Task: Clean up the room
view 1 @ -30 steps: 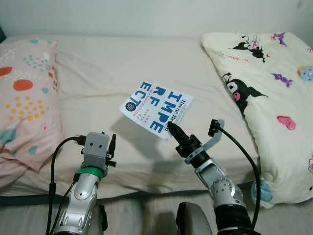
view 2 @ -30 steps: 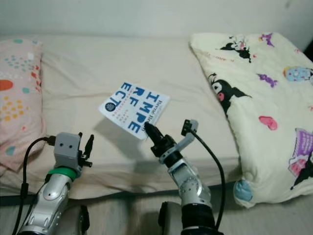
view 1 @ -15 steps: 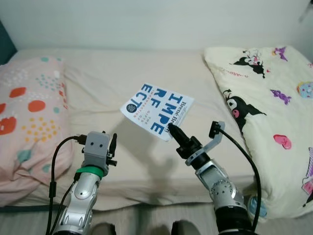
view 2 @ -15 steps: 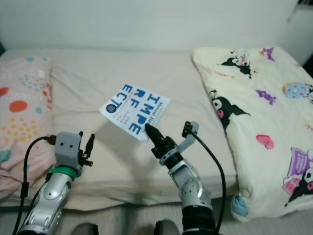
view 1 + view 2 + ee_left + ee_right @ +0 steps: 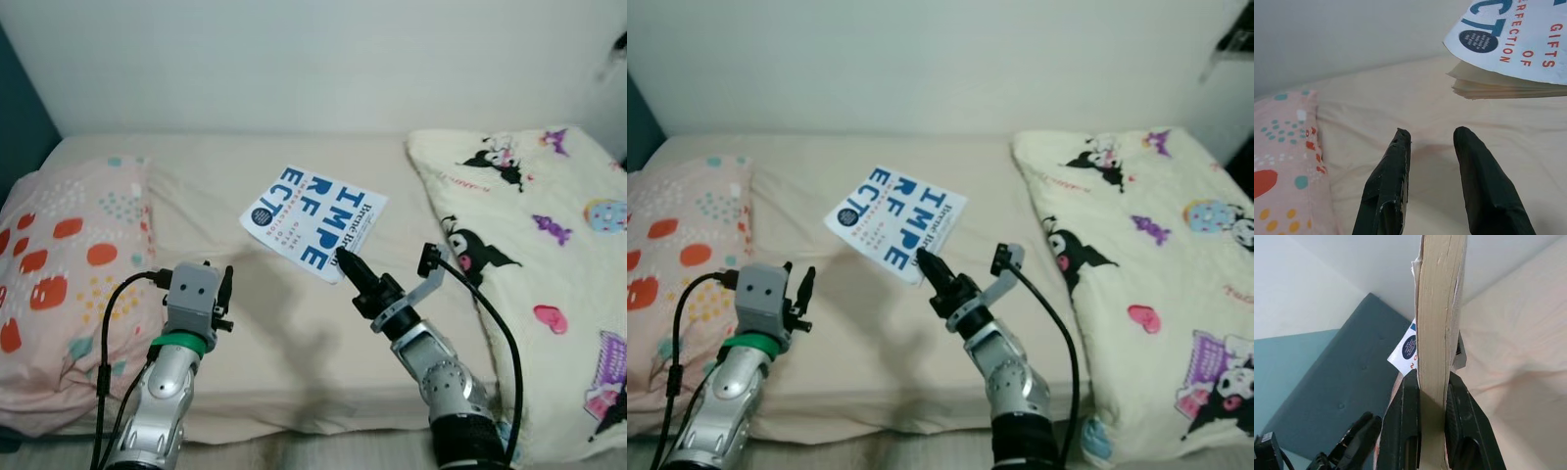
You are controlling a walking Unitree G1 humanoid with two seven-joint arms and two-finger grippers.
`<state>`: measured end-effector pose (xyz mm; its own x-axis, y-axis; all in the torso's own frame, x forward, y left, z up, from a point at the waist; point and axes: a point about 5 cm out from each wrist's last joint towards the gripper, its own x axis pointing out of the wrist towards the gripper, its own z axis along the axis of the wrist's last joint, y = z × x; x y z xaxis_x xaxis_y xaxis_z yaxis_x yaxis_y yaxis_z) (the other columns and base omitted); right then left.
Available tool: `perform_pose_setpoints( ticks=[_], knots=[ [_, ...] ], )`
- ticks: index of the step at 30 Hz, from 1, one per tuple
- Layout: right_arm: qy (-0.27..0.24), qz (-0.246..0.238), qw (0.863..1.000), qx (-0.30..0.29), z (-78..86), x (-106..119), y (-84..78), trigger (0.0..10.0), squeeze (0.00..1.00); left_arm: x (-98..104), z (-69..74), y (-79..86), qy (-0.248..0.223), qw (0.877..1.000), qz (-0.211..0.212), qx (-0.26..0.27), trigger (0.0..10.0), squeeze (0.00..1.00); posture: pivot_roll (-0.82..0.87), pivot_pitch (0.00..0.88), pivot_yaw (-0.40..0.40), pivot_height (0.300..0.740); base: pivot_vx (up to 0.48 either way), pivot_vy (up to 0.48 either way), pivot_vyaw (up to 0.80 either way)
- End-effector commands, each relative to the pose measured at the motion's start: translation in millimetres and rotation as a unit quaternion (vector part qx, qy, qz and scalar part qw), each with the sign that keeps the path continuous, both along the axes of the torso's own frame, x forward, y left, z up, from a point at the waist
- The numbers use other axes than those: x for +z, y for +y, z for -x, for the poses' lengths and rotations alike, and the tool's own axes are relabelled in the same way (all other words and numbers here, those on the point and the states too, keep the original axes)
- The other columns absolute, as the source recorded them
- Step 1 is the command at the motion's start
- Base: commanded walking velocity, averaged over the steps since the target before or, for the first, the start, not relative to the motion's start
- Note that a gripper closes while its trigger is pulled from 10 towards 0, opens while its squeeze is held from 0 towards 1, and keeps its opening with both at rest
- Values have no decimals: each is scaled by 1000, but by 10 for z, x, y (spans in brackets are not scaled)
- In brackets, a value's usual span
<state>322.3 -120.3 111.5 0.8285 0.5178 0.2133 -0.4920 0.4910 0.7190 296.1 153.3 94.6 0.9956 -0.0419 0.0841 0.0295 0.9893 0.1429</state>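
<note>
A white paperback book (image 5: 315, 222) with big blue letters hangs in the air above the beige bed (image 5: 245, 313). My right gripper (image 5: 343, 258) is shut on its lower corner; in the right wrist view its page edge (image 5: 1439, 328) is clamped between the two fingers (image 5: 1403, 431). My left gripper (image 5: 226, 285) is held low at the left, open, with nothing between its fingers (image 5: 1393, 181). The book's underside (image 5: 1513, 54) floats above and beyond them.
A pink dotted pillow (image 5: 64, 274) lies at the bed's left end. A cream cartoon-print blanket (image 5: 549, 255) is heaped on the right. A teal headboard (image 5: 20, 127) stands at the far left, and a white wall runs behind the bed.
The camera has risen and pulled back, so more of the wall, the headboard and the blanket are in sight. Both arms have risen too, and the book stays clamped in my right gripper.
</note>
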Motion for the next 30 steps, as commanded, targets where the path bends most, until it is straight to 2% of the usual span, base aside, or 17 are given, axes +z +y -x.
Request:
perform_pose_setpoints(
  ticks=[1,3,6,9,12,13,14,16,20,25,30],
  knots=[
    [-12,-1,1000,2,21,13,11,10000,0,-64,31,28,14,1000,-1,4,10000,0,42,0,15,740,0,0,0],
    [-12,3,1000,2,23,6,11,10000,0,-64,31,30,13,1000,-1,5,10000,0,41,0,15,740,0,0,0],
    [-16,46,999,-10,20,-43,10,10000,0,-67,32,38,14,1000,-2,7,10000,0,41,0,14,740,0,0,0],
    [-16,56,998,-12,18,-56,10,10000,0,-68,31,39,14,1000,-2,7,10000,0,41,0,14,740,0,0,0],
    [-8,189,981,-32,21,-231,24,10000,0,-115,46,57,24,1000,-4,16,10000,0,42,0,10,740,0,0,0],
    [-14,235,971,-39,36,-286,31,10000,0,-131,53,67,28,999,-3,20,10000,0,42,0,10,740,0,0,0],
    [-17,268,962,-38,56,-336,43,10000,0,-145,60,77,32,999,-1,24,10000,0,42,0,10,740,0,0,0],
    [-16,303,952,-36,85,-417,52,10000,0,-169,71,92,37,999,-2,29,10000,0,43,0,7,740,0,0,0],
    [-1,305,952,-34,105,-481,51,10000,0,-197,84,115,44,998,-3,37,10000,0,47,0,2,740,0,0,0],
    [-13,281,958,-51,79,-420,61,10000,0,-212,87,126,50,998,6,43,10000,0,45,0,2,740,0,0,0],
    [-23,276,959,-66,38,-380,55,10000,0,-210,80,116,50,998,7,42,10000,0,42,0,-1,740,0,-471,800]
  ],
)
